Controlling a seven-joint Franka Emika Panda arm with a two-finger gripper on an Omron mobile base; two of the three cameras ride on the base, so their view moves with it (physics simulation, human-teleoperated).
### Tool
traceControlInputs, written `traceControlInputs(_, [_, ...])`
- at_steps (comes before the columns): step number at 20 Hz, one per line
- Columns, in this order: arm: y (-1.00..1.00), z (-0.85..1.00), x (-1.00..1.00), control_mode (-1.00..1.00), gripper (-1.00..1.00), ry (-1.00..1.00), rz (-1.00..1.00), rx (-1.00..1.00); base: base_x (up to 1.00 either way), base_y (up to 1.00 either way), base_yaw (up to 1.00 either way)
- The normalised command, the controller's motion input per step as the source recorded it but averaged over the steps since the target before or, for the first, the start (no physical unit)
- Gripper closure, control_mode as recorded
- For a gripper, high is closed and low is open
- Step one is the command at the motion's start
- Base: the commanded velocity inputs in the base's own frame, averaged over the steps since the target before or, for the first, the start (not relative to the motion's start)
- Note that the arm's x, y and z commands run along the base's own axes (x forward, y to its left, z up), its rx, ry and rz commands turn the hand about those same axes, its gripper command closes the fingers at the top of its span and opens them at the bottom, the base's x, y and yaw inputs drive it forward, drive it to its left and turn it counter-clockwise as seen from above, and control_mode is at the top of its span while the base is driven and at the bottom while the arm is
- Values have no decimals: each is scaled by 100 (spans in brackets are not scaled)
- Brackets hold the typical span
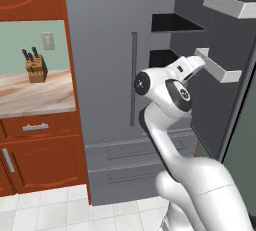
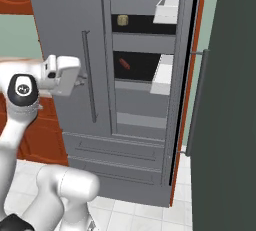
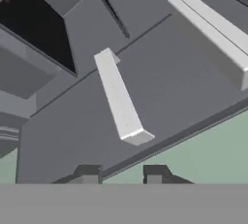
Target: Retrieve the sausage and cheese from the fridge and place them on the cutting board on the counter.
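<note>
Your gripper [image 3: 121, 178], jaws slightly apart and empty, faces the open fridge [image 2: 145, 105] door; sausage [image 2: 124, 64] lies left, inside.

A: How is the arm set?

B: It climbs from the base, folds at a dark-capped elbow joint, and the white forearm runs forward at about shoulder height.

A: And the gripper [image 3: 121, 175]?

B: It sits at the far end of that reach, pointing sideways to the right. In the hand view the two dark fingertips [image 3: 88, 171] stand parted, a clear gap between them.

A: Anything between them?

B: No, the gap is bare; the tips touch nothing.
</note>
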Motion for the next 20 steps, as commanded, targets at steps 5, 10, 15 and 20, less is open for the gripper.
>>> traceControlInputs(5, [3, -13, 17, -100, -100, 7, 11, 20, 0, 0, 0])
traceControlInputs(10, [0, -15, 28, -100, -100, -10, 0, 55, 0, 0, 0])
traceControlInputs(15, [27, -1, 22, -100, -100, -6, 0, 48, 0, 0, 0])
traceControlInputs(20, [69, -15, 2, -100, -100, 0, 1, 14, 0, 0, 0])
